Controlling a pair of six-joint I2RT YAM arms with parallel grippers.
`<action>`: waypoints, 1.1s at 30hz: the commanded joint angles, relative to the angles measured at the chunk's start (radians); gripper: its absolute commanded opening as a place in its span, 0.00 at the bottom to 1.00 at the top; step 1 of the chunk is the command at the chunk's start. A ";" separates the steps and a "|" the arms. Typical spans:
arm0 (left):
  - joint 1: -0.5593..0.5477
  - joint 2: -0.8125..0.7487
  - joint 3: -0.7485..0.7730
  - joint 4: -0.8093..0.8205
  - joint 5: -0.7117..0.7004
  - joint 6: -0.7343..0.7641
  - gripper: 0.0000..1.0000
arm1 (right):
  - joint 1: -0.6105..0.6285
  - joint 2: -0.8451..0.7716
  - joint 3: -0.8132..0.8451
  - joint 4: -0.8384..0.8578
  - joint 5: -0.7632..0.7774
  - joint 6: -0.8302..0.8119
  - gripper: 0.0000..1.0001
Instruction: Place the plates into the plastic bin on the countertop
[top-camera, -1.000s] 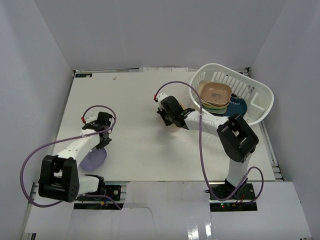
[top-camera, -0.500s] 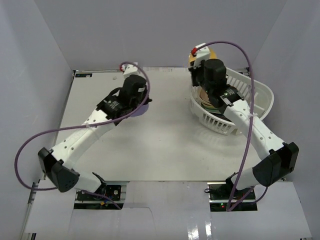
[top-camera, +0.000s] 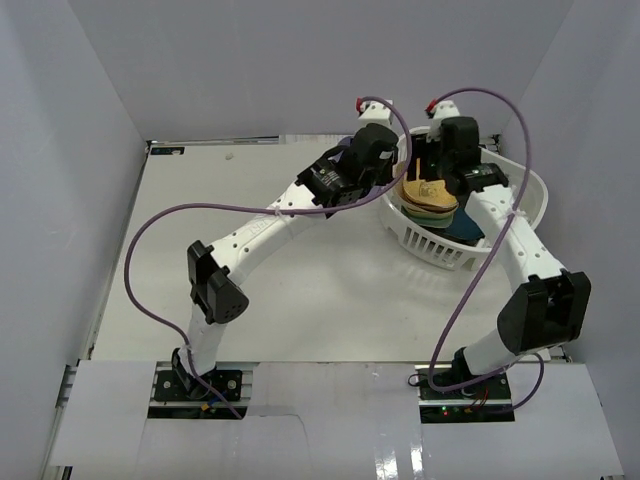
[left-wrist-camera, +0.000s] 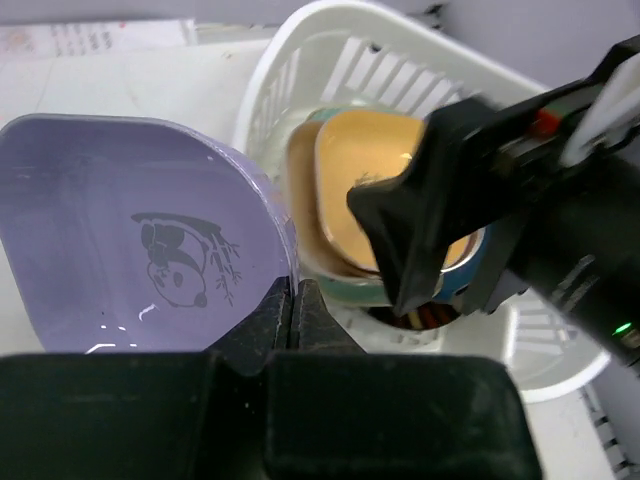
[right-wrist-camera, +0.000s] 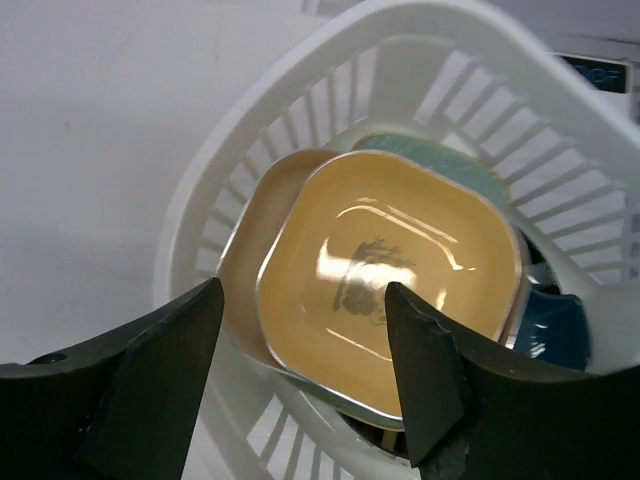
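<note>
White walls enclose the white bench (top-camera: 200, 250), with the plastic bin (top-camera: 432, 243) at its far right. A stack of plates lies inside the bin, a yellow plate (right-wrist-camera: 390, 290) on top of a beige one (right-wrist-camera: 243, 270). The right pincer (right-wrist-camera: 300, 305) hangs open directly above the yellow plate. The left pincer (left-wrist-camera: 293, 300) is clamped on the rim of a lavender plate (left-wrist-camera: 130, 250), just beside the bin's left rim.

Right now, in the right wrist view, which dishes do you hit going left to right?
Exposed edge of beige rounded-square plate → glossy yellow rounded-square plate → dark blue dish, all inside the white slotted plastic basket.
</note>
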 joint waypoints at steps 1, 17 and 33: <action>-0.032 0.026 0.156 0.043 0.009 0.038 0.00 | -0.151 -0.127 0.134 -0.027 -0.048 0.109 0.71; -0.083 0.367 0.332 0.472 0.202 0.221 0.00 | -0.439 -0.482 -0.039 0.118 -0.351 0.393 0.11; -0.083 0.208 0.258 0.525 0.232 0.278 0.98 | -0.439 -0.520 0.023 0.089 -0.378 0.399 0.18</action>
